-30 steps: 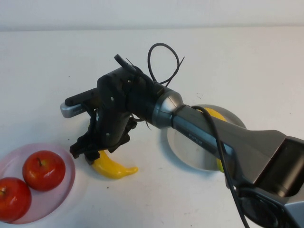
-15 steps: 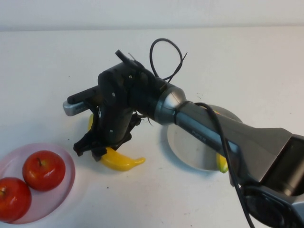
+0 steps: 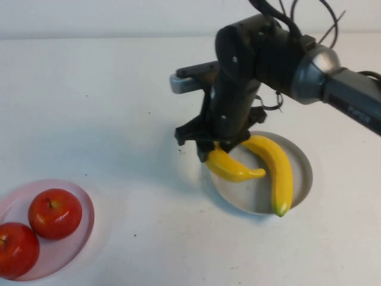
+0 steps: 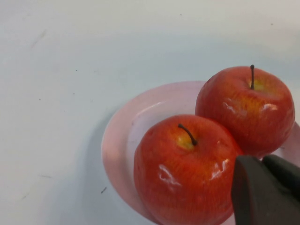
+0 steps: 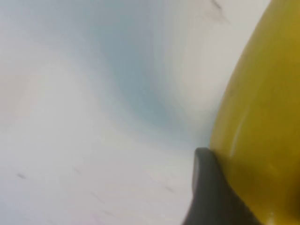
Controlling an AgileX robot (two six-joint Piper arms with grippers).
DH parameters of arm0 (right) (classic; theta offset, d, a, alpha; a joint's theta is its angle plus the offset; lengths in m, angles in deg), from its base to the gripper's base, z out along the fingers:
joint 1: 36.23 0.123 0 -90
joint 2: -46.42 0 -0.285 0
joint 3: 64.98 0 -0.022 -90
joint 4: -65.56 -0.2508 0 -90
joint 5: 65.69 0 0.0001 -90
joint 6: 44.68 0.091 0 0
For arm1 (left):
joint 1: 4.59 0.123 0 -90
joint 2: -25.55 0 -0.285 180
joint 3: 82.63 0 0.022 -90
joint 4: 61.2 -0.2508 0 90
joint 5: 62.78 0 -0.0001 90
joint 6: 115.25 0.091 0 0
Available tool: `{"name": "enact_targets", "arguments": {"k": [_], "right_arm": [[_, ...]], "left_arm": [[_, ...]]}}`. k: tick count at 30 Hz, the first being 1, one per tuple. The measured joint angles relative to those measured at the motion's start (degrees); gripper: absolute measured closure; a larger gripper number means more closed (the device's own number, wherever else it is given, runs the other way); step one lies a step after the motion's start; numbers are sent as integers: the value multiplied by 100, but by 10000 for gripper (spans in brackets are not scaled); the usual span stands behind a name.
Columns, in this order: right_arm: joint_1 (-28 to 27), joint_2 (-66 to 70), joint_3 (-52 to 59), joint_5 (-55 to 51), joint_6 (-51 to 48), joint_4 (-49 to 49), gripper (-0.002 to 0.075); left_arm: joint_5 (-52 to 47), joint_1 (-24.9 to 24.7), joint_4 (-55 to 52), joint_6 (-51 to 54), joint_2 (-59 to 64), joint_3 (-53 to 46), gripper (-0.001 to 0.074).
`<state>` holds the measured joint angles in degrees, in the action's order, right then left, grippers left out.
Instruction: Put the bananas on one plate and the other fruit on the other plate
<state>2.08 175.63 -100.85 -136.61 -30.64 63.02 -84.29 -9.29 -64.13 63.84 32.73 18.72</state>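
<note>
The right arm is a dark grey link with pale lettering along it. It meets a rounded, brushed silver collar. Past the collar sits a bulky, glossy black wrist housing with a small pale dot on its side. Thin black cables loop above the housing. A short bar, silver below and black on top, juts out sideways. The right end effector, over the worktop's right half, has black, angular fingers with rounded tips. The left end effector, at the near left, shows only as matt charcoal, blunt-edged parts divided by a seam.
</note>
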Motion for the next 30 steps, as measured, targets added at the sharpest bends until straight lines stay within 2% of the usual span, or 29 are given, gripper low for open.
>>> {"name": "enact_targets", "arguments": {"k": [6, 12, 19, 23, 27, 30], "right_arm": [[-491, -437, 1390, 516, 182, -39, 418], [-573, -473, 1677, 776, 191, -155, 411], [-596, -473, 1726, 796, 191, -230, 283], [-596, -502, 1726, 694, 191, -244, 261], [-485, -841, 1740, 619, 203, -244, 274], [-357, -1311, 1740, 483, 104, -244, 340]], "left_arm": [[0, 0, 0, 0, 0, 0, 731], [0, 0, 0, 0, 0, 0, 731], [0, 0, 0, 0, 0, 0, 731], [0, 0, 0, 0, 0, 0, 731], [0, 0, 0, 0, 0, 0, 731], [0, 0, 0, 0, 0, 0, 731]]}}
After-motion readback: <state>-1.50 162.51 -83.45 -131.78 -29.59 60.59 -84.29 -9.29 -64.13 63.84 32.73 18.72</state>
